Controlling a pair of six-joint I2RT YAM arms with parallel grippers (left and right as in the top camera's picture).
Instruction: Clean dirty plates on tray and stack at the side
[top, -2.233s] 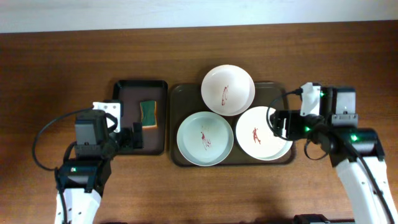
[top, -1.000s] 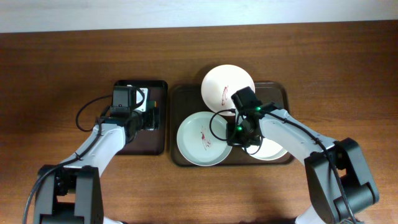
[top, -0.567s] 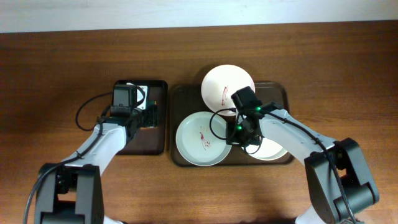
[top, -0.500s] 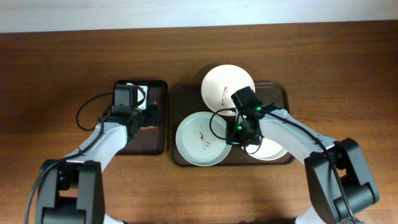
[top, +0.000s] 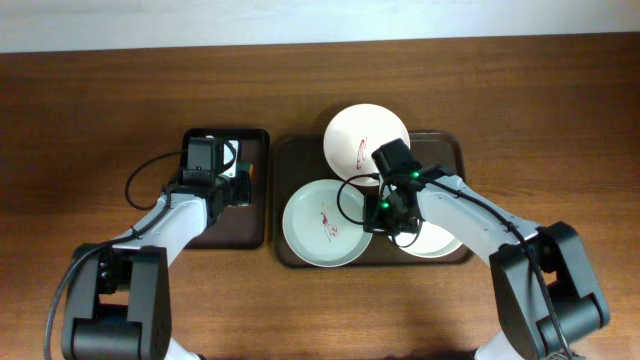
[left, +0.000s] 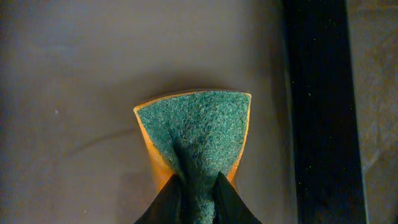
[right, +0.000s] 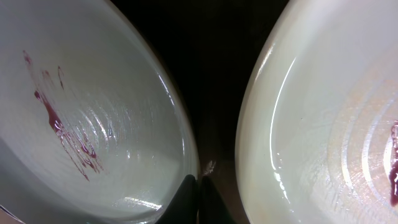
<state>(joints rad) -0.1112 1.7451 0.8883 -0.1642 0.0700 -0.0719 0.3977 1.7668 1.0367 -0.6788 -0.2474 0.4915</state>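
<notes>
Three white plates lie on the brown tray (top: 292, 150), each with red streaks: a far plate (top: 360, 128), a left plate (top: 320, 225) and a right plate (top: 445, 243) partly under my right arm. My right gripper (top: 381, 224) sits low between the left and right plates. In the right wrist view it (right: 199, 190) is shut on the rim of the left plate (right: 93, 93), with the right plate (right: 323, 112) just beside it. My left gripper (left: 196, 190) is shut on a green and orange sponge (left: 196, 124), squeezing its near end.
The sponge lies in a smaller black tray (top: 205, 235) left of the brown tray, with my left gripper (top: 243, 186) over its right half. That tray's raised dark rim (left: 317, 93) runs close beside the sponge. Bare wooden table (top: 120, 90) surrounds both trays.
My left gripper has closed on the sponge. My right gripper has closed fully at the left plate's rim, and that plate has shifted slightly left. Both arms have also moved down and inward.
</notes>
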